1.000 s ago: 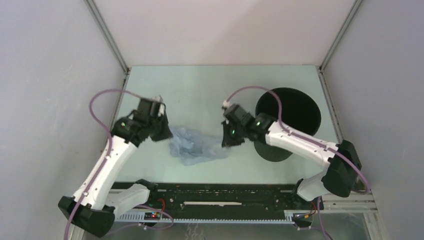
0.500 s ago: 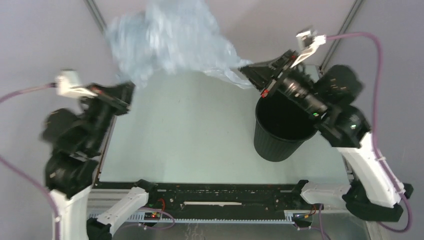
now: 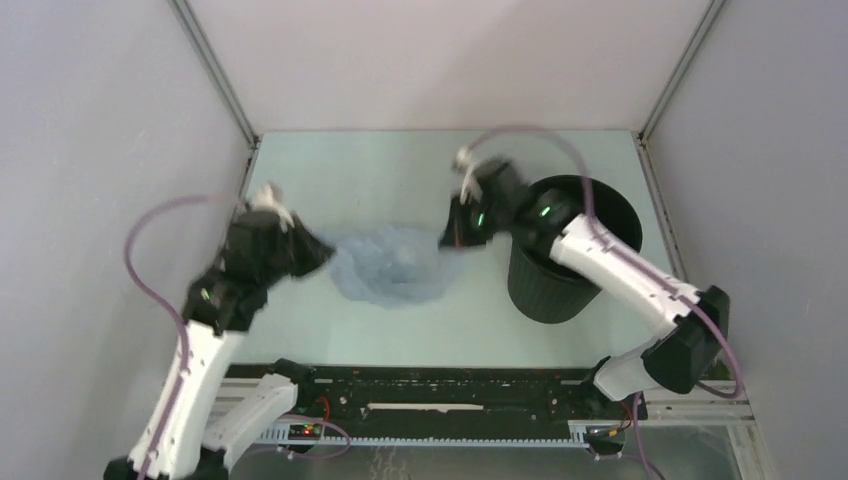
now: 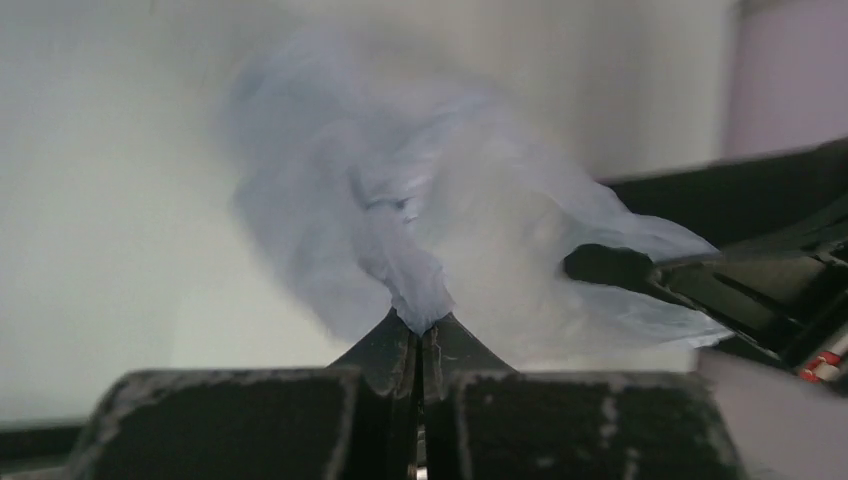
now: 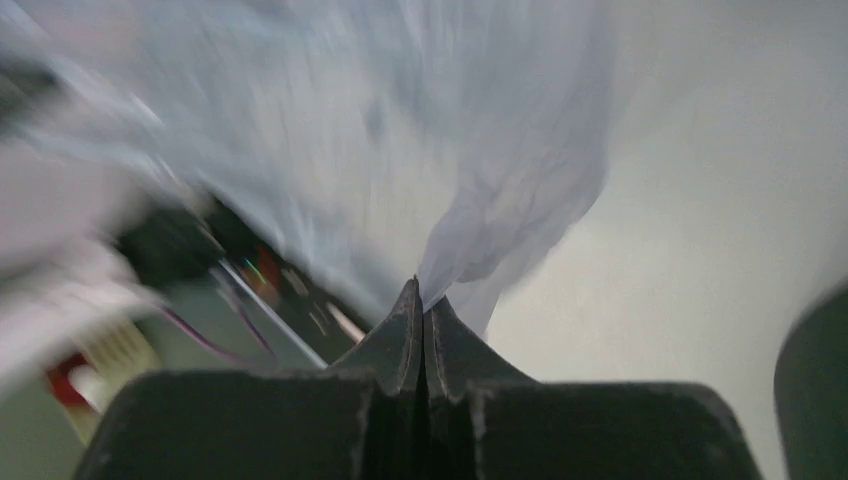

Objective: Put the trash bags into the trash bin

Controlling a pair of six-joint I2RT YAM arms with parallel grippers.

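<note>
From the top cam, the trash bag (image 3: 390,268) is a crumpled pale blue bunch over the middle of the table (image 3: 380,165). The black trash bin (image 3: 545,290) stands upright off at its 3 o'clock, apart from it. The left pincer (image 3: 322,255) is at the bag's 9 o'clock edge and the right pincer (image 3: 448,238) at its 2 o'clock edge. Left wrist cam: that pincer is pressed together on a twist of film, the rest ballooning toward 12. Right wrist cam's blurry, but same deal: tips pinching a tail of bag, with a sliver of bin at 4 o'clock.
</note>
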